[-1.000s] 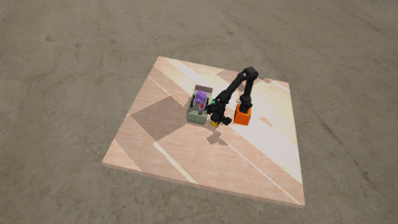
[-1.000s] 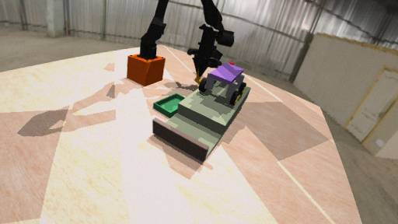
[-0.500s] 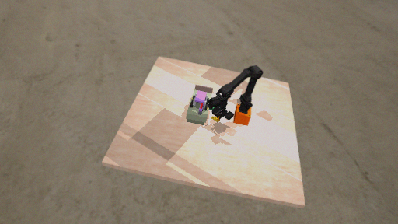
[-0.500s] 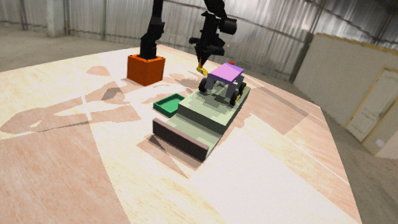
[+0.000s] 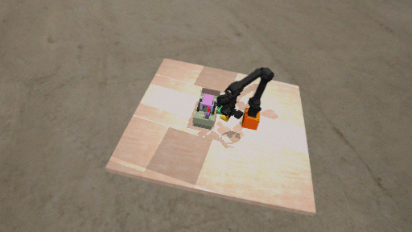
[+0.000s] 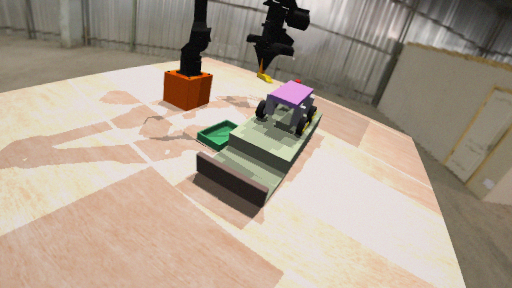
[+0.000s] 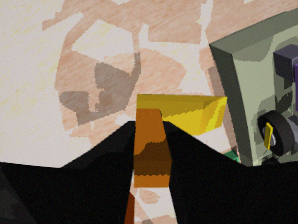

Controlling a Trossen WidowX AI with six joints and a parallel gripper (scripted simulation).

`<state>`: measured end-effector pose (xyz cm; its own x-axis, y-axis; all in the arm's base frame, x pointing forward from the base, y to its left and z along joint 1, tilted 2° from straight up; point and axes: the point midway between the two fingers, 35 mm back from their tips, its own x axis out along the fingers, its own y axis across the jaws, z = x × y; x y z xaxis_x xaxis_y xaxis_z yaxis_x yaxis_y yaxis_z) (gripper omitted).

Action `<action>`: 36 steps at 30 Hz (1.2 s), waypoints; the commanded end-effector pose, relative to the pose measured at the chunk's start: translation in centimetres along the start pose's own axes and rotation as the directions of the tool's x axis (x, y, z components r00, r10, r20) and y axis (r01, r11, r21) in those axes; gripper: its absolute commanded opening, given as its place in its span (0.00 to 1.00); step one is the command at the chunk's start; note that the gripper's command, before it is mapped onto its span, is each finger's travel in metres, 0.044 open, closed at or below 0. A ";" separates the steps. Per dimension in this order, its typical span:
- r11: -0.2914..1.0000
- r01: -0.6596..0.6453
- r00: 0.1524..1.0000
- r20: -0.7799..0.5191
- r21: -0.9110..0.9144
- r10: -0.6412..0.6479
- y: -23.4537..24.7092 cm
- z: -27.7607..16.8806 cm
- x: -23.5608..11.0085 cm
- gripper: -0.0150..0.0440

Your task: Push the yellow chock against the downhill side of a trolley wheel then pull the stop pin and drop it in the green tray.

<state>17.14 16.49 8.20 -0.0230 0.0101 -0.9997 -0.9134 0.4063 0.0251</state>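
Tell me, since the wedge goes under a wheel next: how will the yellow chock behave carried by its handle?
Probably rigid: the yellow chock keeps its blocky wedge shape. Held by the narrow orange handle alone, it may pivot in the end effector.

Top view looks down from afar, exterior low and near, wrist closest; all share the ramp (image 5: 203,118).

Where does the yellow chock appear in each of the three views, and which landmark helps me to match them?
Top: yellow chock under the gripper, right of the ramp.
Exterior: chock hangs below the gripper, beyond the trolley.
Wrist: chock at centre, orange handle clamped.
Shared landmark: the ramp.
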 end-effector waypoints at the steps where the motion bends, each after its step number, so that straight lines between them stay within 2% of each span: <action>1: 1.000 0.002 1.000 0.010 -0.006 -0.001 -0.1 0.3 -1.4 0.25; 12: 1.000 0.001 1.000 0.010 0.016 -0.001 -0.1 0.6 -2.6 0.25; 24: 0.917 -0.003 1.000 0.010 0.400 -0.001 -0.1 0.6 -2.6 0.25; 36: 0.675 -0.007 1.000 0.010 0.738 0.000 -0.1 0.6 -2.6 0.25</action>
<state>17.57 16.90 10.80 -0.0167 0.0169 -0.9997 -0.4009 0.9158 0.0222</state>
